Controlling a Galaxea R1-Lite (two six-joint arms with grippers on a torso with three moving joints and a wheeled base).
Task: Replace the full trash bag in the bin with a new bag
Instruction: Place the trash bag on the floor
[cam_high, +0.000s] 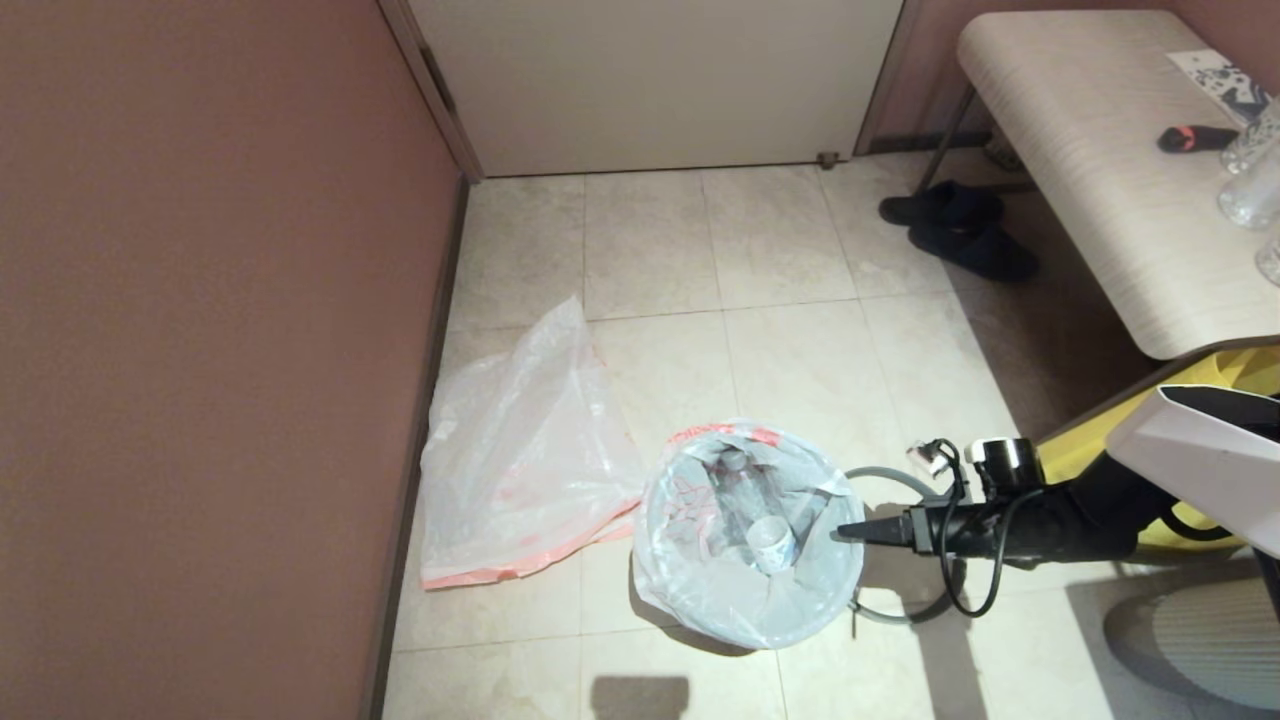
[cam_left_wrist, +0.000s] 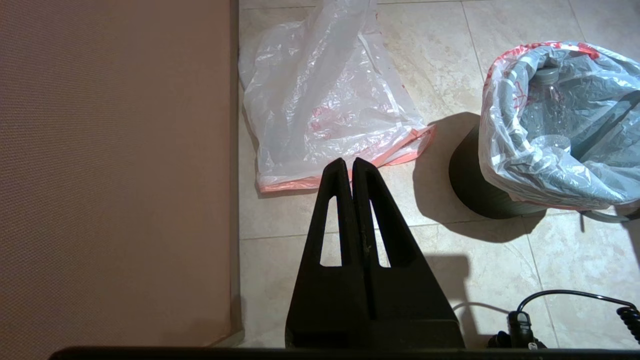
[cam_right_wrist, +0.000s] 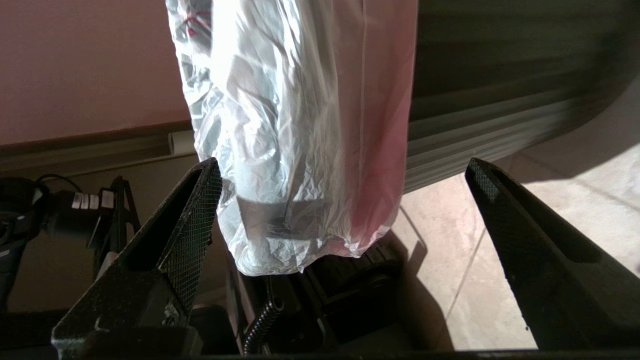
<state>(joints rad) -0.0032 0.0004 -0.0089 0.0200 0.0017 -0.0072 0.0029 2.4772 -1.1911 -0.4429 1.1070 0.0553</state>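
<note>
Mauve-brown wall (cam_high: 200, 330) along the left side, dark baseboard at its foot. White door (cam_high: 655, 80) at the far end. Floor (cam_high: 780, 330) of pale beige tiles, thin grout lines, hard shadows. Light wood-grain bench (cam_high: 1090, 170) on the right with a metal leg; dark shoes (cam_high: 955, 230) beneath.

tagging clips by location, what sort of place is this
Probably a small hotel room or home entryway: beige tiled floor by a white door, dark shoes under a pale wood-grain table, a small bag-lined black wastebasket.
</note>
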